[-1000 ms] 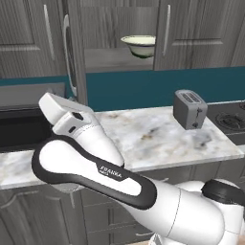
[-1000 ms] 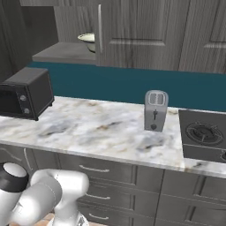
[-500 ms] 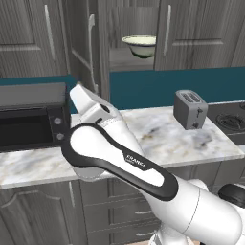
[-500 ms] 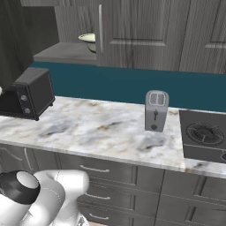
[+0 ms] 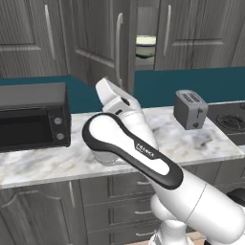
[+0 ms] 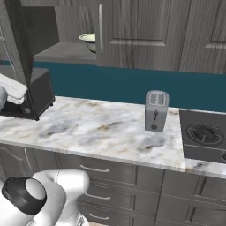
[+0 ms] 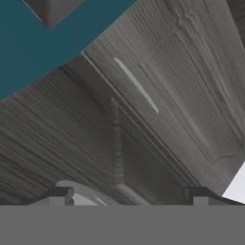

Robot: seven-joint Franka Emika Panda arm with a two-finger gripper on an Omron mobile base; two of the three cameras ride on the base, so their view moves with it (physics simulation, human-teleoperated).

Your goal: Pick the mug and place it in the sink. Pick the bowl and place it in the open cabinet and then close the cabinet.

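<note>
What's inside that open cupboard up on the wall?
The bowl sits on the shelf inside the cabinet. The half-open door covers part of the inside, so anything further back can't be seen.

Bowl (image 5: 146, 46): cream-white inside, darker green below. Cabinet (image 5: 103, 43): grey wood-grain doors, pale metal bar handles. Backsplash (image 6: 132, 88): flat teal. Countertop (image 6: 106, 132): white marble, grey and tan veining. Toaster (image 6: 156, 110): grey metal. Microwave (image 5: 31, 117): black. Stove (image 6: 205, 134): dark grey. Lower drawers (image 6: 114, 174): grey wood-grain.
</note>
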